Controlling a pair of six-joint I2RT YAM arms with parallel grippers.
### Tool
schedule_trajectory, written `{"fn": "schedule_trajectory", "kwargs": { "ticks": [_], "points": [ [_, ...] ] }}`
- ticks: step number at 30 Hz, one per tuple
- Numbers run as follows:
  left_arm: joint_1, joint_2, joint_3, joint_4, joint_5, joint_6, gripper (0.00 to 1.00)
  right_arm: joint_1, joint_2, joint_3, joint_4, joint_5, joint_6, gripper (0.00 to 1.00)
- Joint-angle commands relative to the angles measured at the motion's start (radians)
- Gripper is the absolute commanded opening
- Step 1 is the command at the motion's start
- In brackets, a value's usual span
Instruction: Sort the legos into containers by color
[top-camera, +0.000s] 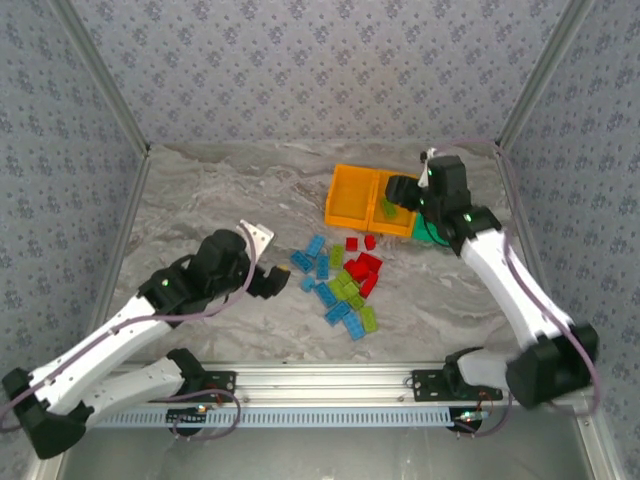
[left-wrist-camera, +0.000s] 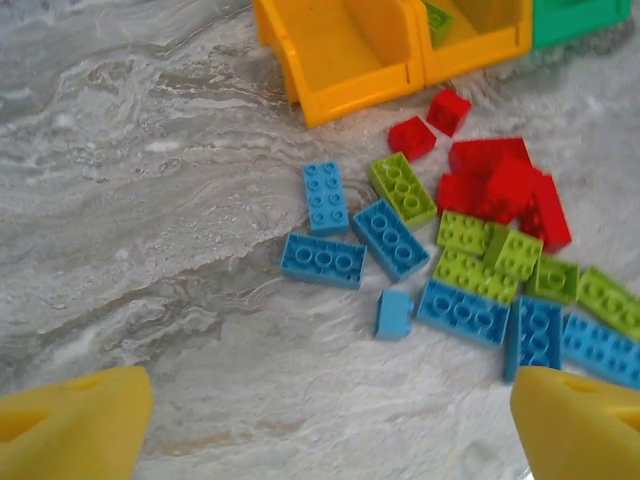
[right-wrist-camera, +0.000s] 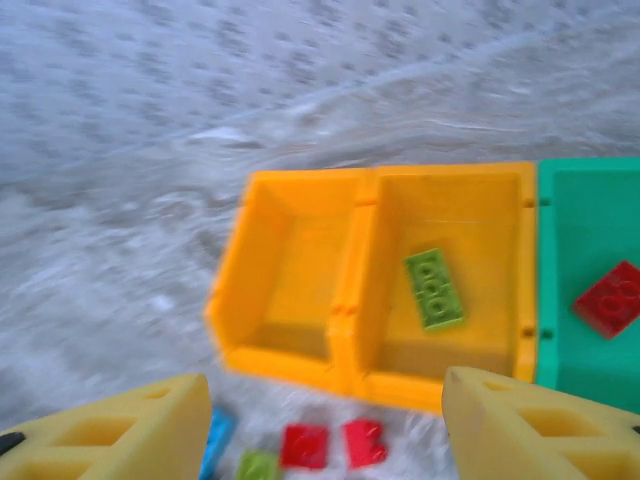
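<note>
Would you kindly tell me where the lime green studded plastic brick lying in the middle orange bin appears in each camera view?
Top external: the lime green brick sits right of centre, in the upper half.
Left wrist: it is at the top edge, right of centre.
Right wrist: it is right of centre, at mid-height.
Shared landmark: the empty orange bin is immediately to its left in every view.

On your table, three joined bins stand in a row, far right; loose bricks cluster just before them. One brick lies in the middle bin, another brick seemingly in the right bin.
</note>
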Motion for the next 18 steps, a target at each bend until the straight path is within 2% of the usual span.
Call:
{"fn": "schedule_trajectory", "kwargs": {
  "ticks": [1, 5, 7, 10, 18],
  "points": [
    [-0.005, 0.133, 0.047, 0.014, -0.042, -0.18, 0.83, 0.16, -0.132, -0.084, -0.234, -0.065, 0.009, 0.67],
    [0.006, 0.34, 0.1, 0.102, -0.061, -0.195, 0.76, 0.4, -0.22, -0.109, -0.426, 0.013, 0.084, 0.69],
    [0.03, 0.47, 0.154, 0.131, -0.038, -0.198, 0.72, 0.513, -0.232, -0.115, -0.506, 0.074, 0.133, 0.7],
    [0.06, 0.651, 0.251, 0.137, -0.002, -0.19, 0.67, 0.62, -0.242, -0.145, -0.554, 0.137, 0.189, 0.71],
    [0.089, 0.946, 0.448, 0.137, 0.03, -0.133, 0.62, 0.653, -0.282, -0.223, -0.511, 0.157, 0.281, 0.78]
  ]
}}
